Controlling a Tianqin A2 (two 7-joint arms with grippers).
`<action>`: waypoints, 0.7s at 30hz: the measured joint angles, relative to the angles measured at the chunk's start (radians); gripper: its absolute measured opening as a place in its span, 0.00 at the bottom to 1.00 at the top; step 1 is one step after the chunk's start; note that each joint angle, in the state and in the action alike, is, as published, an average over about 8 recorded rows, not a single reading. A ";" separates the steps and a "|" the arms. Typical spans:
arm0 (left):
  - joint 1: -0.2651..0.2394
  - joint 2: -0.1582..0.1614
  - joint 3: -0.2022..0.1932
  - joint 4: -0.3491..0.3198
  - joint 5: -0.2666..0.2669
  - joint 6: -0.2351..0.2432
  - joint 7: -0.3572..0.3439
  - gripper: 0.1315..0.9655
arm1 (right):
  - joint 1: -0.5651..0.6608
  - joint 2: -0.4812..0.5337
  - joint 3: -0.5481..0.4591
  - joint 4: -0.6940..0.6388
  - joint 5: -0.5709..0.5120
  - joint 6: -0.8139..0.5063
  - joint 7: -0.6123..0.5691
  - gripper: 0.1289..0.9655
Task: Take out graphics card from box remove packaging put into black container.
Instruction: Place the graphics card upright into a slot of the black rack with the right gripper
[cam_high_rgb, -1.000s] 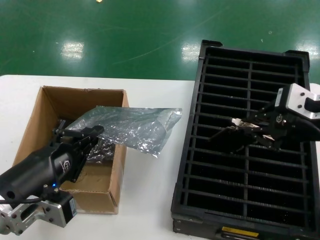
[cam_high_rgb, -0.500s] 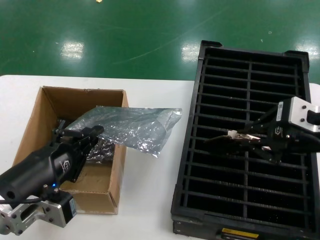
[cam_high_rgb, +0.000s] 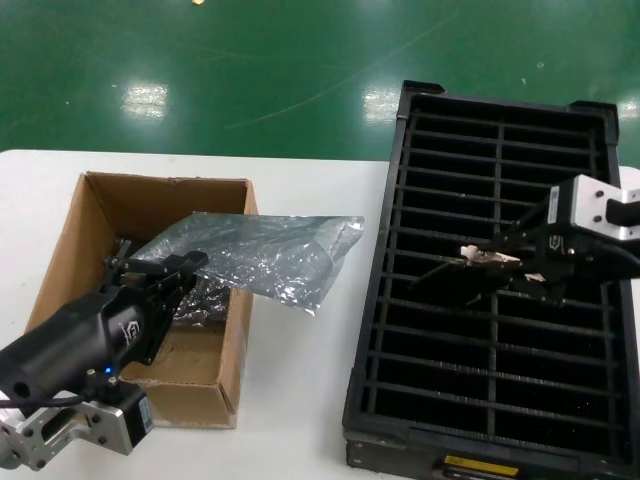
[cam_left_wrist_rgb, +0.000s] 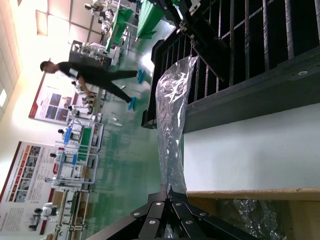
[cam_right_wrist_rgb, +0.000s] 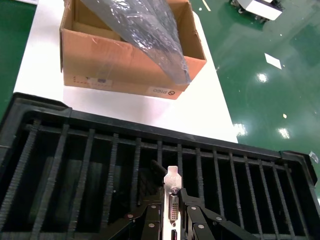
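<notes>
the right gripper (cam_high_rgb: 512, 262) hangs over the middle slots of the black container (cam_high_rgb: 400, 330), its jaws closed on the graphics card (cam_high_rgb: 470, 268), whose silver bracket shows between the fingers in the right wrist view. the left gripper (cam_high_rgb: 188, 266) sits over the box (cam_high_rgb: 100, 200), jaws pinched on one end of the anti-static bag (cam_high_rgb: 270, 250), which stretches out over the box's wall above the white table (cam_high_rgb: 300, 390).
</notes>
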 joint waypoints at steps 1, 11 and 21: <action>0.000 0.000 0.000 0.000 0.000 0.000 0.000 0.01 | 0.006 -0.003 -0.002 -0.008 -0.001 0.000 -0.006 0.07; 0.000 0.000 0.000 0.000 0.000 0.000 0.000 0.01 | 0.024 -0.033 -0.023 -0.035 -0.022 0.026 -0.040 0.07; 0.000 0.000 0.000 0.000 0.000 0.000 0.000 0.01 | 0.019 -0.065 -0.031 -0.041 -0.057 0.074 -0.054 0.10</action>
